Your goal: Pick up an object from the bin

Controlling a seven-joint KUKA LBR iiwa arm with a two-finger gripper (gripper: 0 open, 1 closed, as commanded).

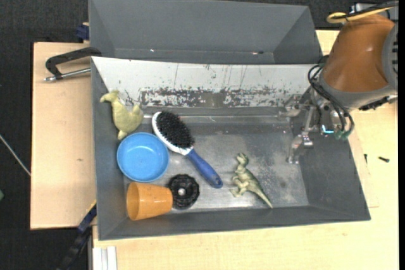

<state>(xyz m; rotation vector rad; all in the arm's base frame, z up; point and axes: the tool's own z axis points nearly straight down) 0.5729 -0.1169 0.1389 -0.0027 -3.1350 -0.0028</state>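
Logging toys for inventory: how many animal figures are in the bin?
2. A yellowish figure stands in the back left corner, behind the blue bowl; a pale green dinosaur lies on the floor right of centre. None seems hidden.

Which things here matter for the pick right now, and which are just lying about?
In play: gripper, at the right of the bin; small tan dinosaur, nearest it.
Lying about: hairbrush, blue bowl, orange cup, black disc, yellow toy.
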